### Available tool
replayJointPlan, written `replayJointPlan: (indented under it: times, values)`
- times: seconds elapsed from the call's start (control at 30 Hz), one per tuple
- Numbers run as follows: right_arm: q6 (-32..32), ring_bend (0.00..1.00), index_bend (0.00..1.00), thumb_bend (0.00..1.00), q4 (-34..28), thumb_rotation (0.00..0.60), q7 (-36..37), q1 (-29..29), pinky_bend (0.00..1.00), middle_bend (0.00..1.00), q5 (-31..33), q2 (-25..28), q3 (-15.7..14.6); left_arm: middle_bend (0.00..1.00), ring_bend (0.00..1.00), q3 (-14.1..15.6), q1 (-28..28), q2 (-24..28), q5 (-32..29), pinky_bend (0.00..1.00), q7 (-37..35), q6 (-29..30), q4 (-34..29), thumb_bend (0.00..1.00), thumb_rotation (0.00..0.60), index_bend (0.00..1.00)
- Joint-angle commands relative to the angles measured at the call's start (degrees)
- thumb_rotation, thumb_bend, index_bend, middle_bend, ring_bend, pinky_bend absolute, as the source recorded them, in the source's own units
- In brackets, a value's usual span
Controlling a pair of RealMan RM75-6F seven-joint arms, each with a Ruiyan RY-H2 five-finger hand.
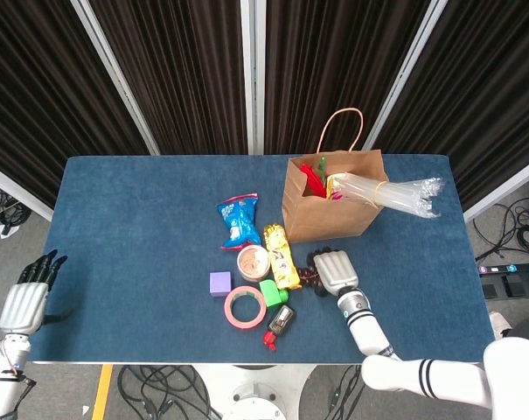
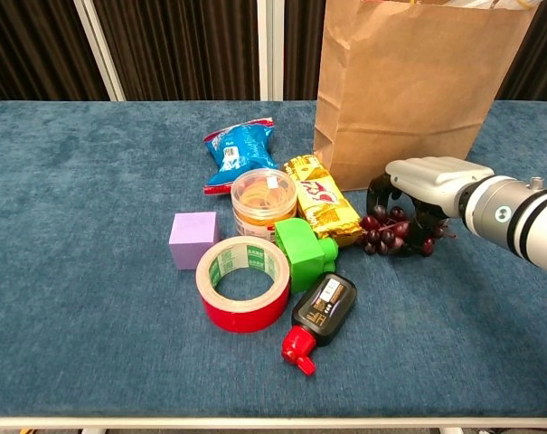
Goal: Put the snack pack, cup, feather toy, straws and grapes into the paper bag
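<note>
From the head view, the straws [image 1: 393, 192] jut from the paper bag [image 1: 332, 210], and the left hand [image 1: 28, 302] hangs off-table, fingers apart (unseen from the chest). The chest view shows the right hand [image 2: 424, 181] curled over the grapes [image 2: 395, 231], touching them; whether it grips them, I cannot tell.

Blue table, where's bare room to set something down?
The blue table is bare across its left half, from the blue snack pack and purple cube outward. Also bare right of the brown paper bag. It is crowded around the red tape roll and the right hand.
</note>
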Motion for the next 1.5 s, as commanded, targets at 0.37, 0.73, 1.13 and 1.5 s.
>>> replayJointPlan:
  times: [0.37, 0.73, 1.13, 1.5]
  values:
    - [1.4, 0.39, 0.57, 0.24, 1.1, 0.600, -1.0, 0.5, 0.64, 0.45, 2.1, -1.2, -0.1, 0.07, 0.01, 0.0, 0.1, -0.1, 0.1, 0.13, -0.4, 0.1, 0.3, 0.02, 0.600, 0.15]
    - [3.7, 0.53, 0.73, 0.39, -0.1, 0.600, -1.9, 0.0, 0.72, 0.58, 1.2, 0.2, -0.4, 0.07, 0.01, 0.0, 0.0, -0.1, 0.1, 0.13, -0.3, -0.2, 0.0, 0.02, 0.600, 0.15]
    - [9.0, 0.60, 0.81, 0.44, -12.0, 0.600, -2.1, -2.2, 0.78, 0.65, -2.3, 11.0, 0.2, 0.07, 0.01, 0.0, -0.2, 0.0, 0.5, 0.13, 0.3, -0.2, -1.0, 0.02, 0.600, 0.15]
    - [10.9, 0.61, 0.82, 0.45, -21.9, 0.600, -2.7, 0.6, 0.79, 0.65, -4.2, 16.4, 5.6, 0.07, 0.01, -0.3, -0.5, 0.7, 0.5, 0.13, 1.8, 0.2, -3.0, 0.02, 0.600, 0.15]
